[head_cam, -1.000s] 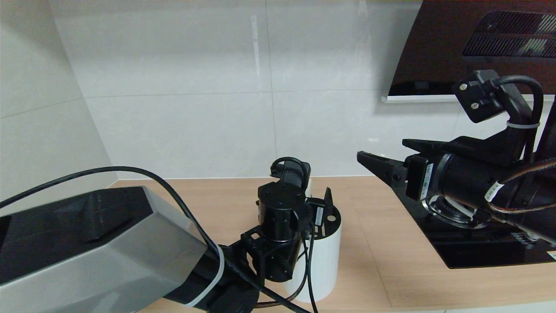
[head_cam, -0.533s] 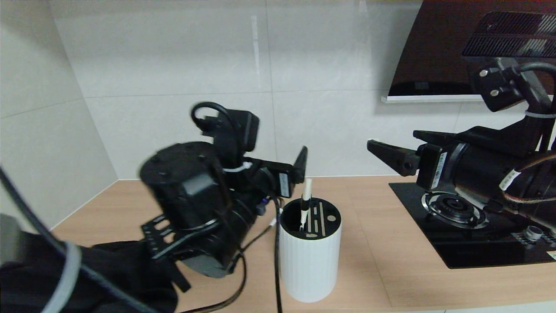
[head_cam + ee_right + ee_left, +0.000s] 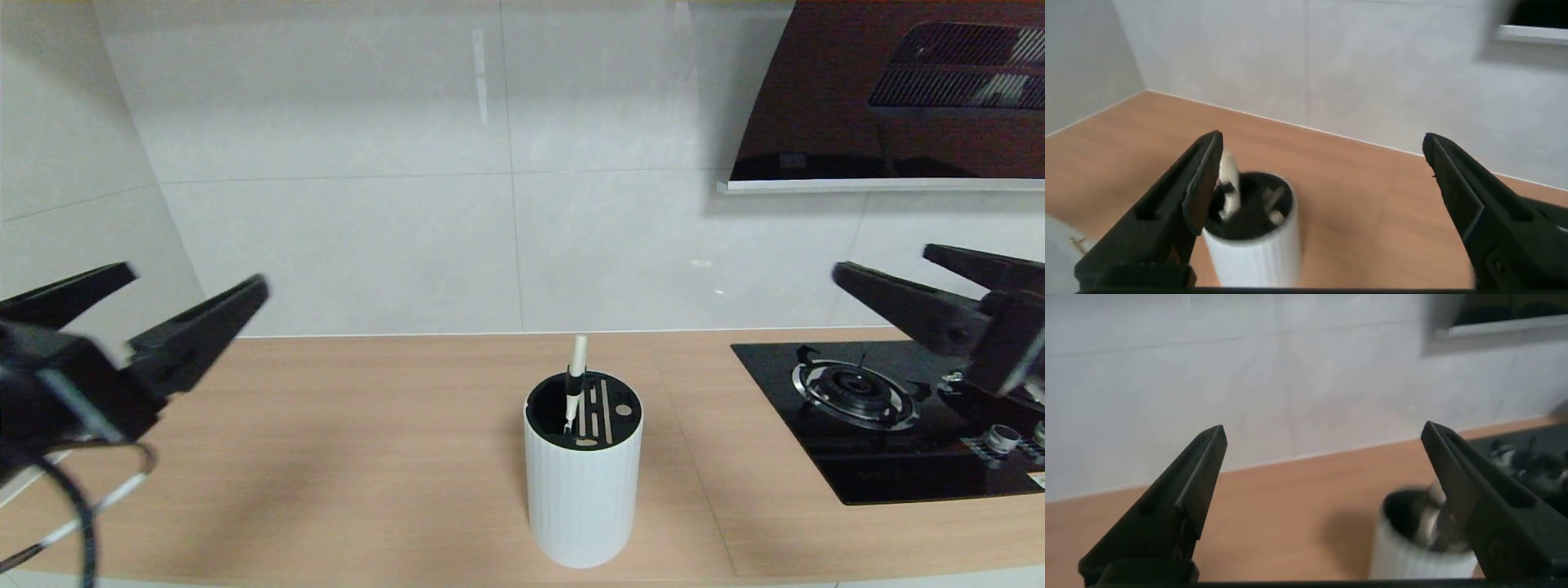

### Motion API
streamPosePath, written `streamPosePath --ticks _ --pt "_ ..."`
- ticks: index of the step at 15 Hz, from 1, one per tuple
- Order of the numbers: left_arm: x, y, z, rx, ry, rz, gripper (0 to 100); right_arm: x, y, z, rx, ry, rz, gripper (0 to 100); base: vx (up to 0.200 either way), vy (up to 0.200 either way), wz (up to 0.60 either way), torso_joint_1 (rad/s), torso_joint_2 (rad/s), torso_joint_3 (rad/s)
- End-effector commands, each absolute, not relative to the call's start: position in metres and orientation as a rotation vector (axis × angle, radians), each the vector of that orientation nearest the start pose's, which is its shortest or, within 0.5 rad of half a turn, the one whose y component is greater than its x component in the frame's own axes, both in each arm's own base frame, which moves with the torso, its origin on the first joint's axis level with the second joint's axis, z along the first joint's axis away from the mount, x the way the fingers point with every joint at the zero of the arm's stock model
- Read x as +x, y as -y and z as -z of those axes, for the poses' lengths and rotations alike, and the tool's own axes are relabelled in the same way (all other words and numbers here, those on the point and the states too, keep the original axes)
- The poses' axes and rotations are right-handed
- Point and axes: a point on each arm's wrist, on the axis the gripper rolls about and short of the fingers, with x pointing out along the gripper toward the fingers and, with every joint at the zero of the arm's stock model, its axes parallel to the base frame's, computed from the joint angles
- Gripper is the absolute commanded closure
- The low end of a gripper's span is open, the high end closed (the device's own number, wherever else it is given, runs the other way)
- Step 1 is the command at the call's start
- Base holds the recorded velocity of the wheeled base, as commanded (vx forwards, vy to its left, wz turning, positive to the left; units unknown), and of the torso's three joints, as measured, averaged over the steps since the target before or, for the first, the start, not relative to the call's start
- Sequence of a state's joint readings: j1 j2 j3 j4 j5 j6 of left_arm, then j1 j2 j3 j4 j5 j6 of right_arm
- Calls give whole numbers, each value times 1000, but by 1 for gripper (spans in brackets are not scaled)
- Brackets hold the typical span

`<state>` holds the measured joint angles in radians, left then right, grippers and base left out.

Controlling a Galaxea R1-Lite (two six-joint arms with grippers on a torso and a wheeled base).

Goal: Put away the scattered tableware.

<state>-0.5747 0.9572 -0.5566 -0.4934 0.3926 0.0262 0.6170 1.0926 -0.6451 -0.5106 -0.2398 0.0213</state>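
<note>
A white ribbed utensil holder (image 3: 582,482) with a black slotted top stands near the counter's front edge. One utensil with a white handle (image 3: 575,371) stands upright in a slot. The same holder (image 3: 1417,543) appears in the left wrist view and, as the holder (image 3: 1249,245), in the right wrist view with the white handle (image 3: 1228,181) sticking out. My left gripper (image 3: 192,282) hangs open and empty at the far left, well away from the holder. At the far right, above the stove, my right gripper (image 3: 886,273) is open and empty too.
A black gas stove (image 3: 873,425) with a burner (image 3: 851,388) and knobs lies on the wooden counter (image 3: 367,457) to the right. A dark range hood (image 3: 890,90) hangs on the tiled wall above it. A wall corner closes the counter's left end.
My left arm has lifted off the holder and swung far to the left, leaving the white-handled utensil standing in a slot. The right arm has drawn back to the right.
</note>
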Motion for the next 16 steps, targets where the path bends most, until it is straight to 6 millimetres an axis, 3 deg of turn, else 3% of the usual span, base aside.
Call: streamPosePath --ticks 1,3,4,6,8,11,13,15,16 --pt "-26 -16 -208 -35 131 9 0 46 -15 -228 83 201 -195 0 0 0 0 0 0 0" --pt "-58 -21 -185 -33 159 10 0 11 2 -215 86 250 -109 0 0 0 0 0 0 0" --pt "-62 -21 -181 -32 161 -2 0 3 4 -212 86 255 -102 0 0 0 0 0 0 0" --pt "-60 -21 -177 -112 137 -122 0 -33 15 -184 40 247 -62 0 0 0 0 0 0 0" --pt "-57 -16 -170 -103 117 -217 0 -43 13 -164 9 209 28 0 0 0 0 0 0 0" --pt "-55 -11 -156 -100 123 -383 0 -40 6 -149 -30 191 154 0 0 0 0 0 0 0" --pt "-47 -8 -122 -39 85 -402 0 -48 3 -139 -88 233 178 0 0 0 0 0 0 0" --pt "-33 -9 -104 -50 129 -404 0 -42 3 -129 -91 205 177 0 0 0 0 0 0 0" --pt "-25 -8 -84 -4 85 -358 0 -35 3 -115 -98 153 169 0 0 0 0 0 0 0"
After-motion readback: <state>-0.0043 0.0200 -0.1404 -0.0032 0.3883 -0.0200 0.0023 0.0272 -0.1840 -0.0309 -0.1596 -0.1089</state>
